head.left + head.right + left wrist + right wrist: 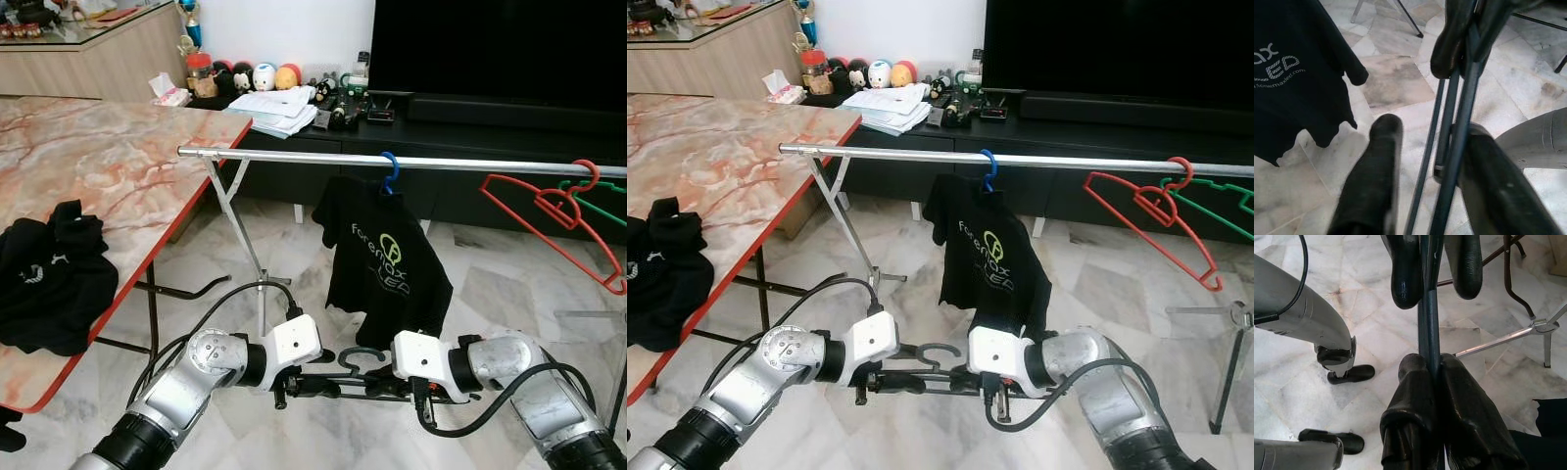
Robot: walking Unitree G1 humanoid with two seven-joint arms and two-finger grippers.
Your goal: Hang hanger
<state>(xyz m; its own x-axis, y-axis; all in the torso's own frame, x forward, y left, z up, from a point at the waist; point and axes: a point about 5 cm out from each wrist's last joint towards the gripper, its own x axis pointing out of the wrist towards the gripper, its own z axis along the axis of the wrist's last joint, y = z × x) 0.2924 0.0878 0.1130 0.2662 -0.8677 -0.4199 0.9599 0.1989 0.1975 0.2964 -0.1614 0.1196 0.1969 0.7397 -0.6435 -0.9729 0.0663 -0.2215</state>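
Both grippers meet low in the centre of the left eye view, the right gripper (pixel 392 384) holding a dark hanger (pixel 358 364) level and the left gripper open around it. Above, a rail (pixel 294 155) crosses the frame, carrying a black T-shirt (pixel 387 259) and a red hanger (pixel 558 215).

Left wrist view: the fingers (pixel 1376 166) stand apart, the hanger's bars (pixel 1449 147) running between them.

Right wrist view: the fingers (pixel 1415 411) are clamped tight on the hanger's bar (pixel 1429 308).

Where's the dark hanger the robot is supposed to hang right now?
In the left eye view the dark hanger lies low between the left gripper and right gripper, below the silver rail and the hanging black T-shirt.
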